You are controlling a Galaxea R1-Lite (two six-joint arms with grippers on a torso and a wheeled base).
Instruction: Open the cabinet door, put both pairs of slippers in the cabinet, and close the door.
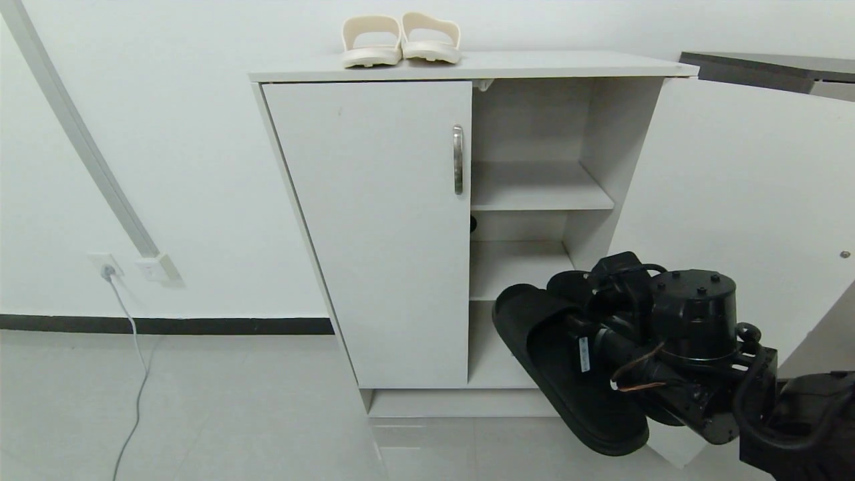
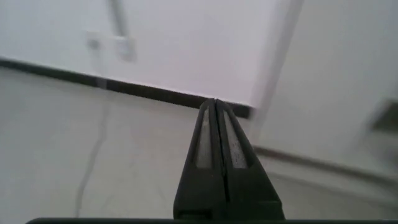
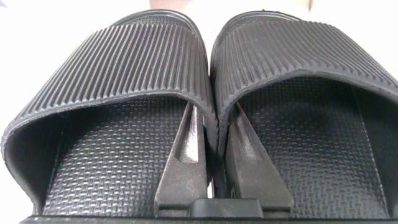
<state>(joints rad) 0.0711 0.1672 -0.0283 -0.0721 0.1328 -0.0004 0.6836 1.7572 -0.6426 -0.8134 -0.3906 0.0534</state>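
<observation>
Jaws of the right gripper [image 3: 214, 118] clamp the black slippers [image 1: 568, 374] before the open cabinet [image 1: 367, 234]; the left gripper [image 2: 216, 134] is clenched, empty. Next move, likely: set them on a shelf [image 1: 534, 190]. White slippers [image 1: 401, 43] sit on top.

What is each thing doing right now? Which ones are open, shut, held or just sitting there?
Right cabinet door: open wide.
Left cabinet door: shut.
Black slippers: held together in the air, in front of the open side.
Cream slippers: sitting side by side on the cabinet top.
Right gripper: jaws clamped on the black slippers.
Left gripper: jaws shut, holding nothing.
</observation>
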